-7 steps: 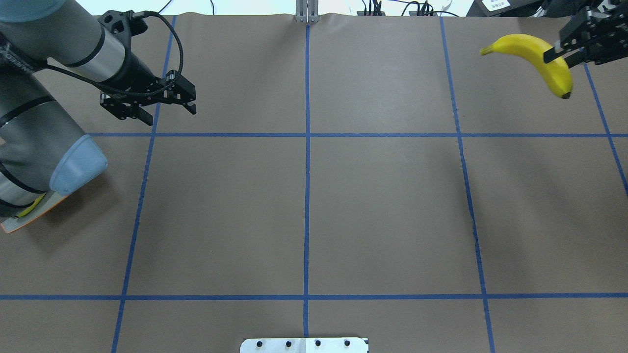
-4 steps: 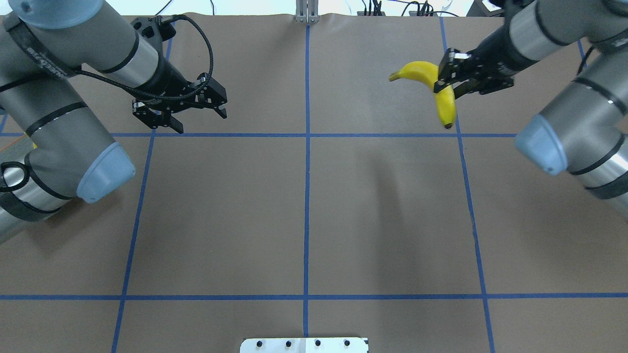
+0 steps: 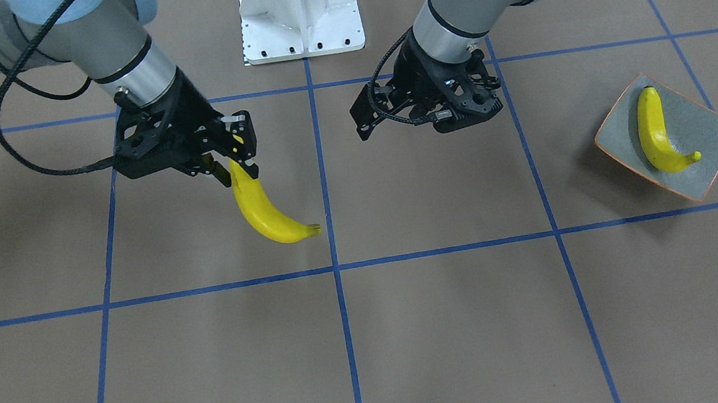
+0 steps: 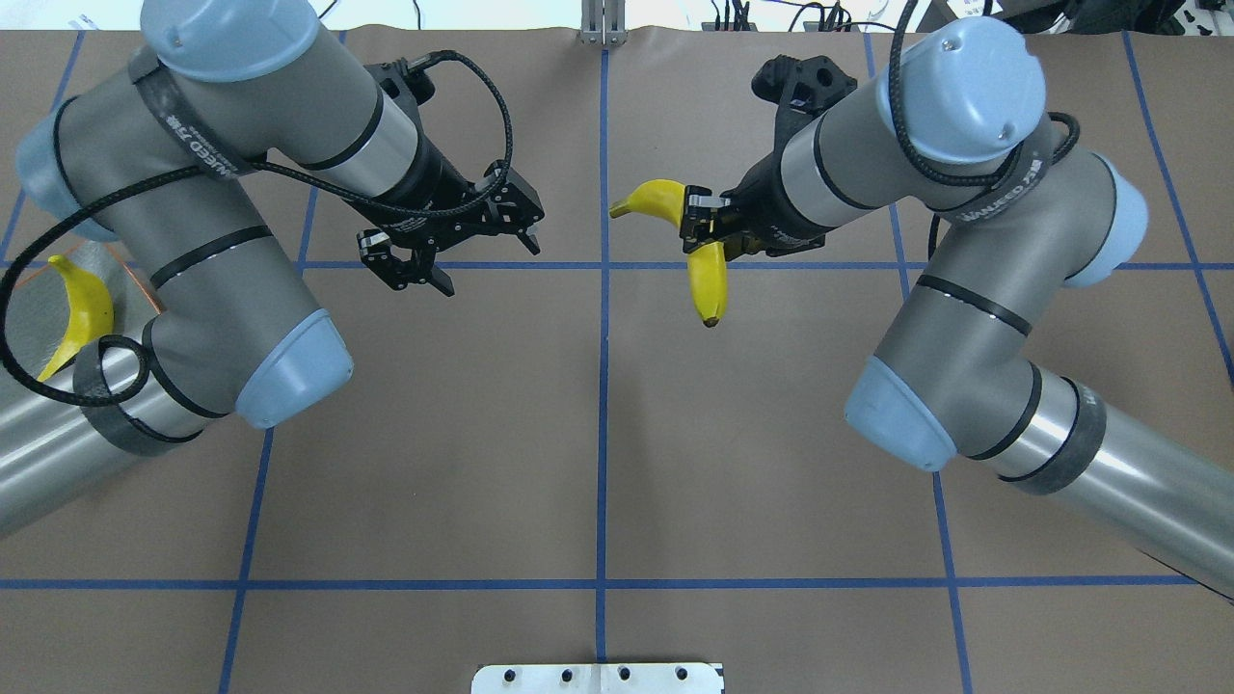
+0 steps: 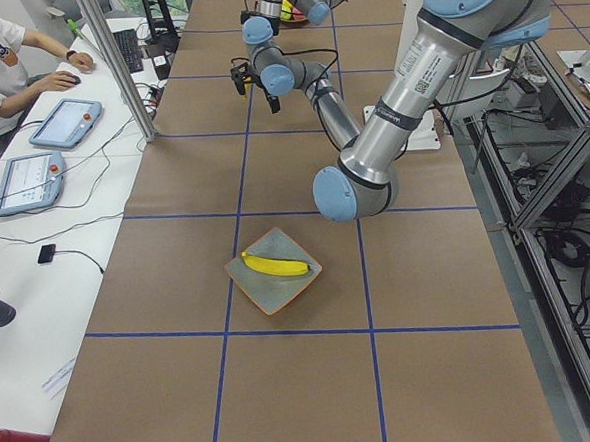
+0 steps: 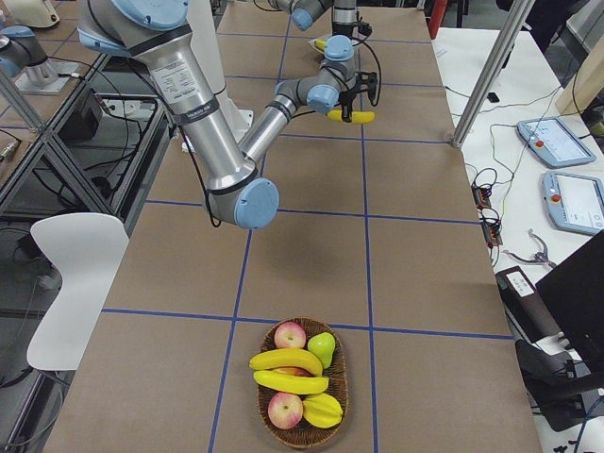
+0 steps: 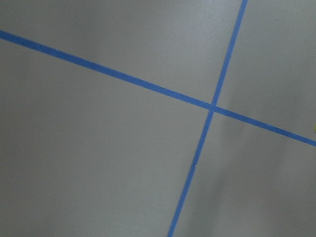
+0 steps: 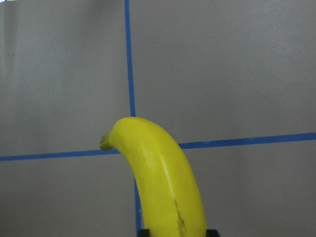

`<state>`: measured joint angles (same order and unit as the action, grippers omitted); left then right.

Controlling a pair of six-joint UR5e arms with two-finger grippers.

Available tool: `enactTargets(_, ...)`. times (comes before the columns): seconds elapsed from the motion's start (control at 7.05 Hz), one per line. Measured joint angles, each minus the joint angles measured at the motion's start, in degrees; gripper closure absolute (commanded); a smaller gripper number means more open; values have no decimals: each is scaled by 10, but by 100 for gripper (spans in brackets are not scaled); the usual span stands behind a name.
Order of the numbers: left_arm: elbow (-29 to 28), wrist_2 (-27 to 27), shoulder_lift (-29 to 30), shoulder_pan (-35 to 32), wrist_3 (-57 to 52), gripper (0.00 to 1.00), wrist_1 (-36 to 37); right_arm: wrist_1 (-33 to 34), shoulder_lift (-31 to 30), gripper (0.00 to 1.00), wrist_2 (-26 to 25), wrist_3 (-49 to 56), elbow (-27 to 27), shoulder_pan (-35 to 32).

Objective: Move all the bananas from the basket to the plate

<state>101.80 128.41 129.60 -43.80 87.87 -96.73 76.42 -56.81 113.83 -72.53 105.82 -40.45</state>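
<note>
**Banana in Mid-Air Between Basket and Plate**

At the far left of the brown worktop, one banana lay on the square grey-green plate. To its right, the robot's left pincer hung over the worktop with its fingers spread wide, holding nothing. Just across the centre tape line, the right pincer pinched a second banana above the worktop, its stem end pointing toward the left pincer. At the far right end, two bananas lay in the wicker basket among other fruit.
</note>
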Motion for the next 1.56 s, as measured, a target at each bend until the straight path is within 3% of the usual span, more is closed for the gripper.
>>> enactTargets(0.57,-88,-3,53,13,114,0,-89,-18,13,100,-58,7,5,39)
enactTargets(1.56,-137,-7,80,13,190,2,-145,-16,10,100,-161,8,37,101)
